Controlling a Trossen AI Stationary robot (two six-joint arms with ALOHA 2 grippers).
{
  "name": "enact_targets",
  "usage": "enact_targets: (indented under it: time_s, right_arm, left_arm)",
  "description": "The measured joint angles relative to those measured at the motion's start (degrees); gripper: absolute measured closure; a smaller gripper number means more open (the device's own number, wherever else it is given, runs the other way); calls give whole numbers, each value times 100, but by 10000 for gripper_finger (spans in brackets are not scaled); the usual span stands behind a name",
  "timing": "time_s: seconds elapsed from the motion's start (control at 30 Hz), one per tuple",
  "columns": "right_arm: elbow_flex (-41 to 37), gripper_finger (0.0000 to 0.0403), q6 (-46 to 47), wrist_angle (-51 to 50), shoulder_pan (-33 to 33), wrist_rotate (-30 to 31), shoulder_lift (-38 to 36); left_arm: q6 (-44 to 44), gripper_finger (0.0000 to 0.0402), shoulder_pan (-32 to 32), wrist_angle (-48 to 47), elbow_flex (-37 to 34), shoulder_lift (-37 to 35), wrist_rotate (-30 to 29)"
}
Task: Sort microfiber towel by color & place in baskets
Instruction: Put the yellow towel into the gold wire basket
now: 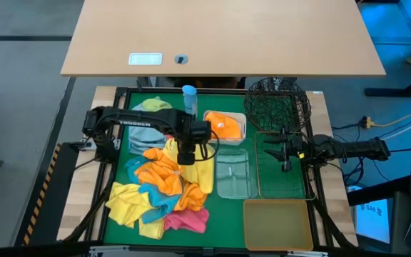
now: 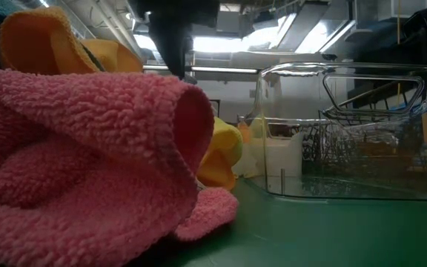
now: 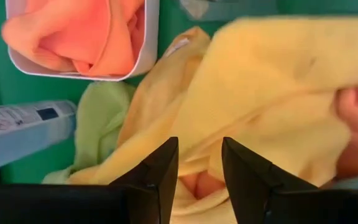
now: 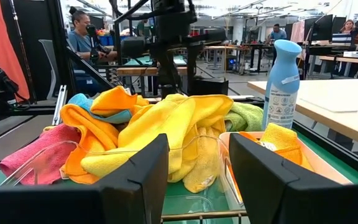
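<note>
High view: left pincer (image 1: 186,158) hovers, jaws parted and empty, over a yellow towel (image 1: 200,170) atop the heap, apparently lining up a pick; right pincer (image 1: 285,161) waits, likewise agape, above the rectangular wire basket (image 1: 282,187).

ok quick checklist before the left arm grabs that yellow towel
1. Left gripper open over the yellow towel: ok.
2. Nothing held between the left fingers yet: ok.
3. Towel lying free of the pile: not ok, it lies among orange and green towels.
4. White tub holds only orange: ok.
5. Clear tub empty and reachable: ok.
6. Right gripper out of the way, over the wire basket: ok.
</note>
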Motion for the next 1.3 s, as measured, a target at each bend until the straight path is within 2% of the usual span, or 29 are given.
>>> enact_targets:
  time_s: [0.17,0.33,0.53,0.7,1.03,1.13,1.3]
  right_arm:
    - [0,233,0,0,0,0,0]
    - [0,233,0,-2,0,0,0]
    - [0,233,0,-2,0,0,0]
    - [0,233,0,-2,0,-1,0]
    - [0,233,0,69,2,-2,0]
    - [0,233,0,102,0,-1,-2]
    - [0,233,2,237,1,-2,-2]
  left_arm:
    - [500,284,-134,-164,-4,0,-324]
    - [829,284,-178,-181,-8,0,-346]
    - [899,284,-176,-131,-335,0,-738]
    - [1130,284,-174,210,-728,4,-1165]
    - [1476,287,-159,1128,-1101,4,-1210]
    - [1451,312,-154,1291,-1104,4,-1189]
    - [1374,391,-156,1458,-1104,4,-816]
